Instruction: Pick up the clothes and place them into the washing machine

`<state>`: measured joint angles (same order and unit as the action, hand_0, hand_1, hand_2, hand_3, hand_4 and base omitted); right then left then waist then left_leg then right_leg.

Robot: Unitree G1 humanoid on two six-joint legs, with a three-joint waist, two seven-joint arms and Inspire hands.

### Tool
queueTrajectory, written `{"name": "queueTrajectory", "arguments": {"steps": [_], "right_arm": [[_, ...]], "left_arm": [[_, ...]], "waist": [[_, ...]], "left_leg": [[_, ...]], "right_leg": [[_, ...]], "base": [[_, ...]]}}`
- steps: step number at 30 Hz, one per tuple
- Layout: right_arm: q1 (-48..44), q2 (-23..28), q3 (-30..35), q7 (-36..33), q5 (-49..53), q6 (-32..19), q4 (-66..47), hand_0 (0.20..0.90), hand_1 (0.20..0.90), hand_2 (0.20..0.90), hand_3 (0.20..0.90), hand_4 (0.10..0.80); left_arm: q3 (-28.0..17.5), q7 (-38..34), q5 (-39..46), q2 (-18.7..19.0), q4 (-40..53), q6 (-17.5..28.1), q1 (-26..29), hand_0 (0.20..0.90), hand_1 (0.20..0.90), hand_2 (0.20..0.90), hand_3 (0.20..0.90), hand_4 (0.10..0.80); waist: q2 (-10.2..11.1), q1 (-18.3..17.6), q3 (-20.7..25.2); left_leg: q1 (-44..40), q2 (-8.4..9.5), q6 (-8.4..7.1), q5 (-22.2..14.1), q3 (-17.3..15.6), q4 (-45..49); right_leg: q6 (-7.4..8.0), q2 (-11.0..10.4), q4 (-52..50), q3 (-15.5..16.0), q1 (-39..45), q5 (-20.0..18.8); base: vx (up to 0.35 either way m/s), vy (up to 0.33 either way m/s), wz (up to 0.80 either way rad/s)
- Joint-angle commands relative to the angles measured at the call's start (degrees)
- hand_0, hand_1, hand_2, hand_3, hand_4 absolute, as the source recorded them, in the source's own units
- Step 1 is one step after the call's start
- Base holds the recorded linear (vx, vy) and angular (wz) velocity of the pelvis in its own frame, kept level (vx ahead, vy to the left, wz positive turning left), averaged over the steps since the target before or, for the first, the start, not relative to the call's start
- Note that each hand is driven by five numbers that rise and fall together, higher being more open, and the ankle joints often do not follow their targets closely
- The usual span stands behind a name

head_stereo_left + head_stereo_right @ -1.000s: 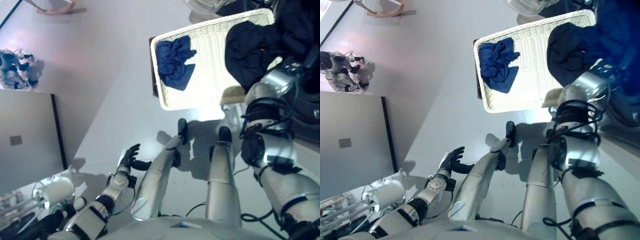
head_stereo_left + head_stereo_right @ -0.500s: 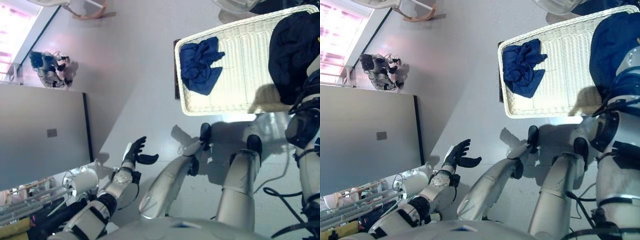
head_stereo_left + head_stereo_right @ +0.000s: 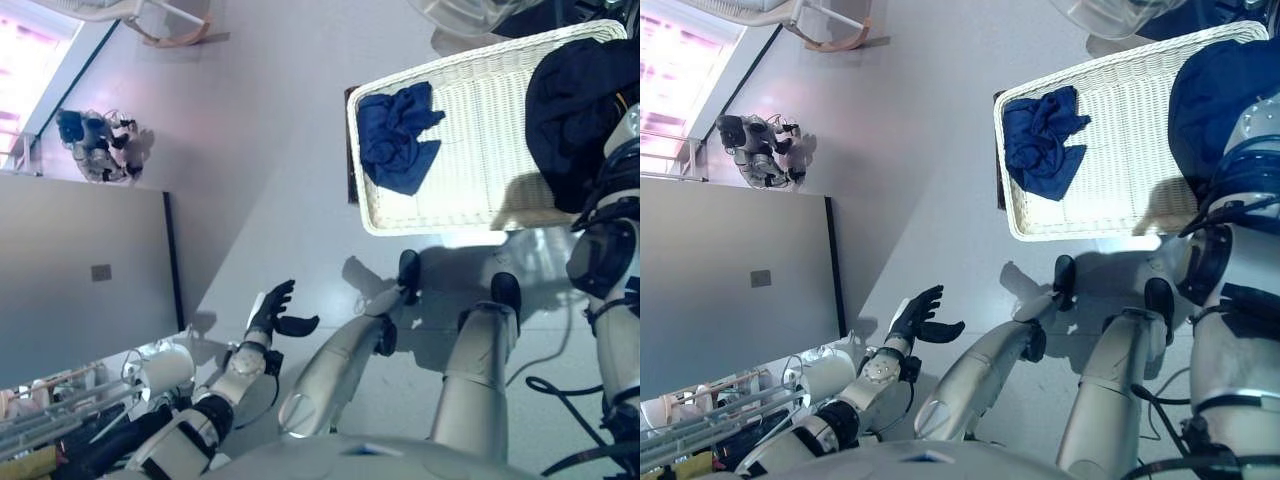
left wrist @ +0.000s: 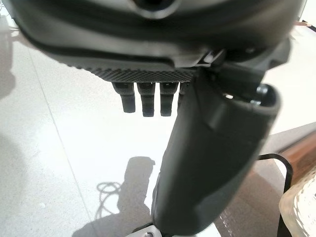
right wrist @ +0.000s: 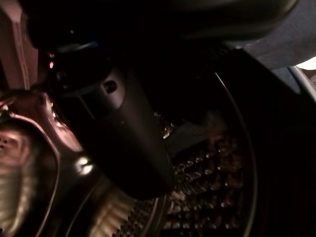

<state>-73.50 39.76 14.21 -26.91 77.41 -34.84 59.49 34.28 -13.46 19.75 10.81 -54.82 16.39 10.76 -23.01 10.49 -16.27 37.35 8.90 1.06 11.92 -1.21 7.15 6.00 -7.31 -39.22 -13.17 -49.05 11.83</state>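
Hands first: the left hand [image 3: 273, 312] hangs low over the floor [image 3: 280, 170], fingers straight and spread, holding nothing, and its wrist view shows bare floor past the fingertips and a corner of the basket. Across on the other side, the right arm reaches up and out of the head views, so the right hand [image 5: 123, 143] shows only in its wrist view: it is deep inside the washer drum [image 5: 207, 197], perforated metal all around it. The thumb stands out clearly, but the fingers are lost in the dark; the hand is open, though I cannot tell whether any cloth is with it.

Further out, the white wicker basket [image 3: 480, 200] sits on the floor ahead. A crumpled blue garment [image 3: 396, 135] lies inside at its left end. At the right end a dark garment [image 3: 575, 100] is bunched up against the right arm, draped on or over the basket rim; whether it belongs in the basket or is partway to the machine, I cannot say.

Judging by that, this looks like the drop-off step, hand in the drum. The next move calls for pulling the right arm clear of the door, then reaching down to the basket for the blue garment, which needs a full close of the fingers on loose cloth
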Motion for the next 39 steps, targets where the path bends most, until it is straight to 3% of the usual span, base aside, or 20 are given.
{"name": "queueTrajectory", "arguments": {"steps": [1,3,6,12,16,21,25,31,39], "right_arm": [[3.5,2.9,-9.9,1.4,-13.3,4.0,0.3,0.900,0.900,0.900,0.900,0.800],[5.9,3.5,-14.2,-1.6,-22.7,8.6,2.1,0.900,0.900,0.900,0.900,0.800],[9.2,1.7,-17.6,-1.3,-29.0,13.6,3.5,0.900,0.900,0.900,0.900,0.800],[13.7,-2.7,-22.7,-1.5,-37.6,18.6,3.6,0.900,0.900,0.900,0.900,0.800],[14.6,-3.4,-27.8,0.0,-46.4,22.7,6.0,0.900,0.900,0.900,0.900,0.800],[12.2,-2.1,-38.2,-1.2,-65.4,28.2,10.0,0.900,0.900,0.900,0.900,0.800],[8.4,-1.8,-47.0,-1.0,-78.6,32.5,15.9,0.900,0.900,0.900,0.900,0.800],[4.3,-1.4,-54.7,-2.8,-93.9,38.3,25.9,0.900,0.900,0.900,0.900,0.800],[0.5,1.2,-56.6,-1.2,-96.5,39.5,27.4,0.900,0.900,0.900,0.900,0.800]], "left_arm": [[-2.3,-1.7,0.6,2.7,-0.7,0.8,-2.3,0.900,0.900,0.900,0.900,0.800],[-2.5,-1.4,-0.7,3.6,2.1,0.7,-3.8,0.900,0.900,0.900,0.900,0.800],[-2.8,-1.3,-1.8,4.2,2.0,0.1,-4.6,0.900,0.900,0.900,0.900,0.800],[-4.4,-1.5,-2.9,5.9,5.4,-0.5,-6.8,0.900,0.900,0.900,0.900,0.800],[-6.5,-2.0,-3.4,6.8,1.9,-0.8,-6.4,0.900,0.900,0.900,0.900,0.800],[-9.0,-3.9,-4.6,7.7,-2.0,-0.2,-5.7,0.900,0.900,0.900,0.900,0.800],[-9.6,-4.9,-5.3,7.6,-5.6,-0.3,-4.1,0.900,0.900,0.900,0.900,0.800],[-9.1,-6.7,-6.7,6.7,-7.9,-0.4,-1.7,0.900,0.900,0.900,0.900,0.800],[-8.9,-7.4,-5.2,6.3,-8.1,-0.5,1.0,0.900,0.900,0.900,0.900,0.800]], "waist": [[0.0,0.1,3.5],[1.2,-0.9,1.9],[4.0,-2.5,-0.1],[8.6,-3.8,-1.6],[11.1,-4.3,-2.0],[13.4,-4.2,-2.4],[14.5,-3.7,-2.5],[14.5,-2.2,-3.0],[13.2,-0.5,-5.0]], "left_leg": [[-0.2,1.51,-1.13,-10.1,-1.9,5.4],[-0.8,0.82,-1.19,-9.7,-1.7,5.2],[-1.3,-0.17,-1.50,-9.2,-1.6,4.8],[-2.2,-1.63,-1.62,-8.4,-1.0,3.5],[-3.3,-2.11,-1.79,-7.6,-0.5,2.3],[-3.2,-2.43,-1.97,-6.8,0.0,2.1],[-2.4,-2.67,-2.25,-6.2,0.4,2.2],[-1.3,-2.68,-2.71,-5.3,1.0,1.7],[2.3,-2.89,-3.23,-4.4,1.3,1.8]], "right_leg": [[-2.13,-0.1,16.0,1.4,7.3,-9.9],[-2.11,0.2,16.8,2.3,8.5,-10.6],[-2.19,0.9,18.8,3.6,10.1,-11.9],[-2.18,2.0,21.9,5.1,12.4,-13.7],[-2.10,2.2,22.9,5.8,13.7,-14.4],[-2.11,2.3,23.9,6.7,14.2,-15.5],[-2.23,2.4,24.4,7.3,13.7,-16.0],[-2.39,2.1,25.1,8.4,13.3,-16.5],[-2.79,2.2,24.5,8.8,9.7,-16.3]], "base": [[-0.035,-0.040,-0.01],[-0.061,-0.073,0.04],[-0.056,-0.089,0.01],[-0.041,-0.054,-0.09],[-0.038,-0.022,0.02],[-0.049,-0.013,0.02],[-0.028,-0.017,0.03],[-0.008,-0.011,0.07],[-0.002,-0.005,0.06]]}}
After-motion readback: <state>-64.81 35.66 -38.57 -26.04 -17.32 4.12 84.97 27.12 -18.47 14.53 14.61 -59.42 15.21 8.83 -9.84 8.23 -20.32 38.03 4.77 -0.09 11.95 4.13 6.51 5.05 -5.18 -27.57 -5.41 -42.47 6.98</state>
